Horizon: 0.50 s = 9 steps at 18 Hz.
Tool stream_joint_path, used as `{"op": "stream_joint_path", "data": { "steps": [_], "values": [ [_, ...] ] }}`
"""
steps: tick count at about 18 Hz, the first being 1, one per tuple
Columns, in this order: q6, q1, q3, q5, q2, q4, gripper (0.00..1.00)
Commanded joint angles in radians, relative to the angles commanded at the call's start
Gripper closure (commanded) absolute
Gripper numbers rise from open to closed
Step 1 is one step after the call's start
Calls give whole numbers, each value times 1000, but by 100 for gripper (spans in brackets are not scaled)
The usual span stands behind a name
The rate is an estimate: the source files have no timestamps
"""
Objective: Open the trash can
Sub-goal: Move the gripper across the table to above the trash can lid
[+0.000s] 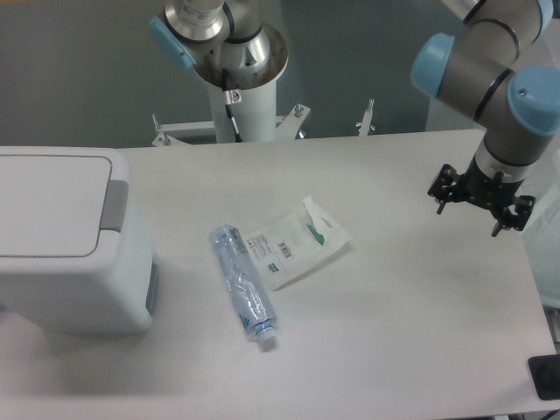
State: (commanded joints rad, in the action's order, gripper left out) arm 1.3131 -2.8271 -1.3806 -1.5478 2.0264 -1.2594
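Sitting at the far left of the bench (394,350), the trash can (70,241) fills that whole corner, a big white boxy bin with rounded corners, its flat lid (48,201) lying down shut and level. On the lid's right edge there's the grey push tab (115,205), a narrow upright rectangle, nothing touching it. Moving right, a crushed clear plastic bottle (242,284) lies flat on the bench, running diagonally with its cap end toward the front, close to the bin but apart from it. Just beside the bottle, touching or overlapping its upper end, lies a white flat packet (296,247) with a printed label and a green mark, tilted up to the right. Behind these, at the back edge, stands the white pedestal (236,96) of the arm's base. Over on the far right, well apart from the bin, the arm (490,70) bends down and the black pincer (481,199) hangs above the bench's right side, holding nothing; its fingers stand wide open.
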Motion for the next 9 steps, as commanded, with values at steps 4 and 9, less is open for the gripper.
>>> {"op": "stream_joint_path", "data": {
  "steps": [4,9],
  "values": [
    [-6,11,-3,9,-8,-6,0],
    [-58,81,-70,-2,-60,-5,0]
  ]
}}
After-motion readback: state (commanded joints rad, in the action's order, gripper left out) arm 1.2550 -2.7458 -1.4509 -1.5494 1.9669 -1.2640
